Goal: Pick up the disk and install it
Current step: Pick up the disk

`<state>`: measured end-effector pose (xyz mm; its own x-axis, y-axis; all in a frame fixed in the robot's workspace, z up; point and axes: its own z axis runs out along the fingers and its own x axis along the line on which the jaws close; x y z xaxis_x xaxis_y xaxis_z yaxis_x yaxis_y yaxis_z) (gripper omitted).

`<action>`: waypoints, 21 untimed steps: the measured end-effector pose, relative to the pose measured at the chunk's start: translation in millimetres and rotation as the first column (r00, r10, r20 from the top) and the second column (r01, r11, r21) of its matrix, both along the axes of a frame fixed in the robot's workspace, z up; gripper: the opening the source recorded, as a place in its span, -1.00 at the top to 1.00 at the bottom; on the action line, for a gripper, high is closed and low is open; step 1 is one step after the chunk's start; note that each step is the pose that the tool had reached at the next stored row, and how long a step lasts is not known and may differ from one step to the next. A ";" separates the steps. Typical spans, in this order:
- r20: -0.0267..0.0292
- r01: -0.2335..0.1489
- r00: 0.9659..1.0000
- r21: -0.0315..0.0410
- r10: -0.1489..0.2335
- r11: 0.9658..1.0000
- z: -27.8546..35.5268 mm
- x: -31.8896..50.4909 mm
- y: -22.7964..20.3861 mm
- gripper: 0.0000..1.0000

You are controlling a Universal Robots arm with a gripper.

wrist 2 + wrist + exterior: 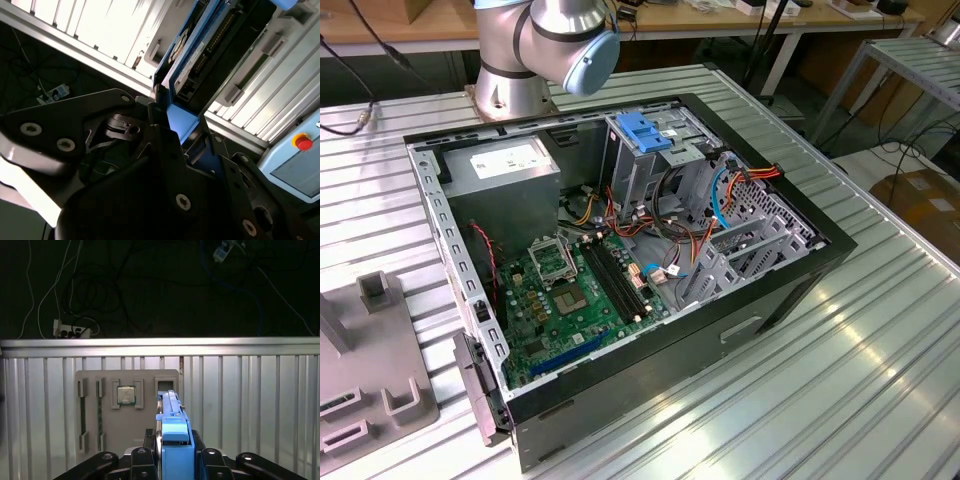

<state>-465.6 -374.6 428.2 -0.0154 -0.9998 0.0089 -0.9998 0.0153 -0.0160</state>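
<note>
The gripper (175, 447) is clamped narrow on the disk (172, 435), with dark jaws pressed to either side of its light-blue carrier. In both wrist views the disk stands on edge between them. In the second wrist view the gripper (177, 125) pinches the blue end of the disk (192, 52), and the white label and a row of connector pins face out along its side.

In the first wrist view, the disk's far end lies over a grey tray (107, 440) on the ribbed metal table (250, 405). It does not touch the tray. The tray also carries a square chip (126, 395) and two long narrow sticks (82, 415) in slots.

In the exterior view the open case (740, 340) lies on its side on the table (860, 400), with the motherboard (570, 290) exposed. At the far end a drive cage carries a blue bracket (645, 130), beside the power supply (510, 165). The arm (550, 40) rises behind the case. The tray (370, 370) sits at the exterior view's left, apart from the case.
</note>
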 end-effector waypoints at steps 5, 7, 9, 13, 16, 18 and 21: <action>0.000 0.000 1.000 0.000 0.000 1.000 7.8 0.0 0.0 0.26; 0.000 0.000 1.000 0.000 0.000 1.000 10.1 0.0 0.0 0.26; 0.000 0.000 1.000 0.000 0.000 1.000 12.8 0.0 0.0 0.26; 0.000 0.000 1.000 0.000 0.000 1.000 20.5 0.0 0.0 0.26; 0.000 0.000 1.000 0.000 0.000 1.000 25.7 0.0 0.0 0.26; 0.000 0.000 1.000 0.000 0.000 1.000 28.8 0.0 0.0 0.26; 0.000 0.000 1.000 0.000 0.000 1.000 32.6 0.0 0.0 0.26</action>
<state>-465.6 -374.6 460.7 -0.0154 -0.9998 0.0090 -0.9998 0.0153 -0.0158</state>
